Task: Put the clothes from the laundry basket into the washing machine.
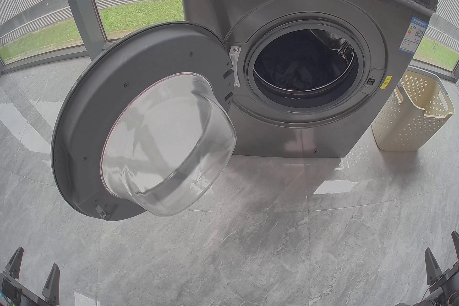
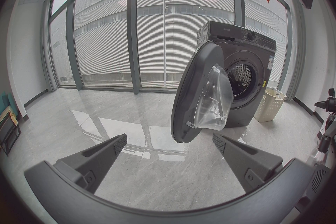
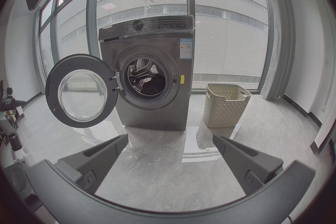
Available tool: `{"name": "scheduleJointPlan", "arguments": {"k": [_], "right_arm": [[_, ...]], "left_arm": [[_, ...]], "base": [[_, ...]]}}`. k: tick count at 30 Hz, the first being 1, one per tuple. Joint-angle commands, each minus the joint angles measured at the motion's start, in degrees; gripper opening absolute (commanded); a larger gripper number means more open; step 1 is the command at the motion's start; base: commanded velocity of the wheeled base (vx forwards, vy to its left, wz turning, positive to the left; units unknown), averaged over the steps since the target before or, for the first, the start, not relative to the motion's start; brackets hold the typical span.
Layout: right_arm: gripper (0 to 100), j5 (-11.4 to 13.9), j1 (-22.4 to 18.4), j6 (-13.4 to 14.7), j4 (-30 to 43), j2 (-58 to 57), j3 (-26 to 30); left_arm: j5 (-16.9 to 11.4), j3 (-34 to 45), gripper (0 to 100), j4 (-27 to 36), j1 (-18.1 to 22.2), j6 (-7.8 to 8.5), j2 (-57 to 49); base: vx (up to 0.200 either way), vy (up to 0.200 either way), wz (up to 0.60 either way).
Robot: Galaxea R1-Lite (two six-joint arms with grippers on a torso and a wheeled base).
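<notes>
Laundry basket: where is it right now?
Head view: the laundry basket stands on the floor at the robot's right, beside the washing machine, opposite its open door.

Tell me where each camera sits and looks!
Head view: on the head, looking down at the washing machine and open door; left gripper, right gripper below.
Left wrist view: left wrist, facing the door side-on; own open fingers show.
Right wrist view: right wrist, facing the machine squarely; own open fingers show.
All share the machine and basket.
</notes>
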Motion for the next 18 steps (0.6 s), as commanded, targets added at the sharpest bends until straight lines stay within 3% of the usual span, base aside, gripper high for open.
{"name": "scheduleJointPlan", "arguments": {"k": [1, 18], "right_arm": [[100, -0.02, -0.02, -0.01, -0.02, -0.88, 1.01], [100, -0.02, -0.02, -0.01, -0.02, -0.88, 1.01]], "left_arm": [[0.04, 0.92, 100, 0.0, 0.01, -0.01, -0.61], [-0.04, 0.92, 100, -0.09, 0.01, 0.16, -0.61]], "base": [[0.0, 0.0, 0.0], [0.0, 0.0, 0.0]]}}
